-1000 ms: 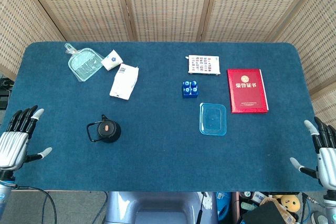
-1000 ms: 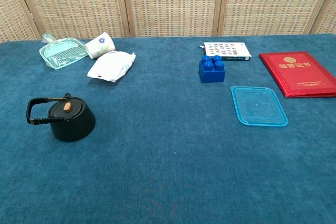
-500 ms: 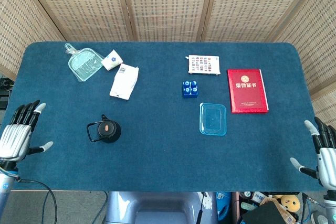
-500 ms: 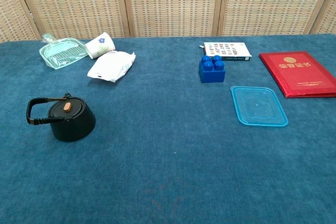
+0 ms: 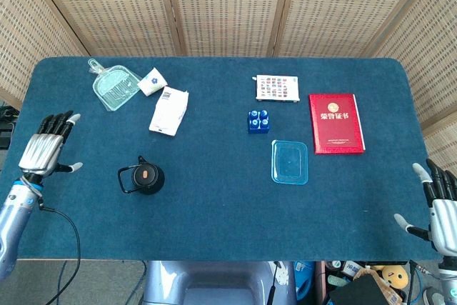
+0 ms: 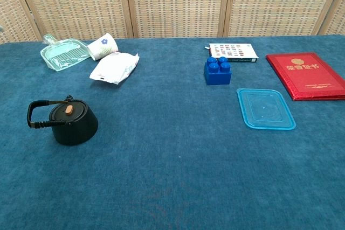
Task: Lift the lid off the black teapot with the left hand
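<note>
One blue table (image 5: 214, 198) is carrying one black teapot (image 5: 146, 178) near its left front, its lid (image 6: 68, 110) sitting in place. Two hands are hovering empty, fingers apart: left hand (image 5: 48, 151), right hand (image 5: 437, 208).

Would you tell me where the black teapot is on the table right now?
In the head view the black teapot stands on the table's left side near the front, right of the left hand and below the white packet.

left hand (image 5: 47, 151) | moved down over table edge, apparently nearer black teapot (image 5: 146, 178)
</note>
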`<state>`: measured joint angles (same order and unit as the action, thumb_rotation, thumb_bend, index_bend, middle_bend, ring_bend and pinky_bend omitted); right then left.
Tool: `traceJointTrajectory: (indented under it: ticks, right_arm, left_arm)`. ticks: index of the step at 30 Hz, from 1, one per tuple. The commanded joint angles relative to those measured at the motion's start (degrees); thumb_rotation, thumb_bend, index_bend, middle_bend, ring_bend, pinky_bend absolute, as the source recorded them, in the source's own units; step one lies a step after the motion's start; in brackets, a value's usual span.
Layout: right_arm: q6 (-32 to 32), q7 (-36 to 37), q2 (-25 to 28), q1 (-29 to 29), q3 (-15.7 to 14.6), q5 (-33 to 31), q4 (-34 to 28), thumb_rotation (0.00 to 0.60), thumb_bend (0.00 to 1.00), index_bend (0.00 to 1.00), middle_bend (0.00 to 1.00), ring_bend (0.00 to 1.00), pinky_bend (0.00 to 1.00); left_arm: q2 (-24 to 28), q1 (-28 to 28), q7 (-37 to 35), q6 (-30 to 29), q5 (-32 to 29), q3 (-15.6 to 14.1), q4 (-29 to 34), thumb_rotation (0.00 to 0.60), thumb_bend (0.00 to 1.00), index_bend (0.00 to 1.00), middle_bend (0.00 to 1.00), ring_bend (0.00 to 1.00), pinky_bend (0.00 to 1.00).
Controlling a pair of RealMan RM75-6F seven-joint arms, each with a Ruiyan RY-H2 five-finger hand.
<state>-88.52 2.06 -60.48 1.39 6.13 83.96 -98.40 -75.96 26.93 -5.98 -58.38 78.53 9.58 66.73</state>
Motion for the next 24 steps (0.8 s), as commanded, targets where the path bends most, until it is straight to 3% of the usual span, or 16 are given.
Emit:
traceJointTrajectory:
  ticks: [1, 14, 24]
  right_arm:
    - [0.3, -0.1, -0.1, 0.1, 0.1, -0.3, 0.1, 0.6, 0.0, 0.0, 0.0, 0.0, 0.0]
    - [1.4, 1.1, 0.1, 0.4, -0.1, -0.7, 0.5, 0.6, 0.0, 0.0, 0.0, 0.0, 0.0]
    - [1.5, 1.2, 0.2, 0.5, -0.1, -0.7, 0.4, 0.6, 0.0, 0.0, 0.0, 0.0, 0.0]
  left_arm:
    - [-3.9, 3.3, -2.8, 3.4, -0.6, 0.4, -3.2, 0.6, 0.0, 0.0, 0.0, 0.0, 0.0]
    - [-10.3, 8.9, 4.4, 8.7, -5.7, 2.1, -4.9, 0.6, 0.0, 0.0, 0.0, 0.0, 0.0]
    - [-8.9, 9.5, 10.4, 9.5, -6.7, 0.1, 1.6, 0.6, 0.0, 0.0, 0.0, 0.0, 0.0]
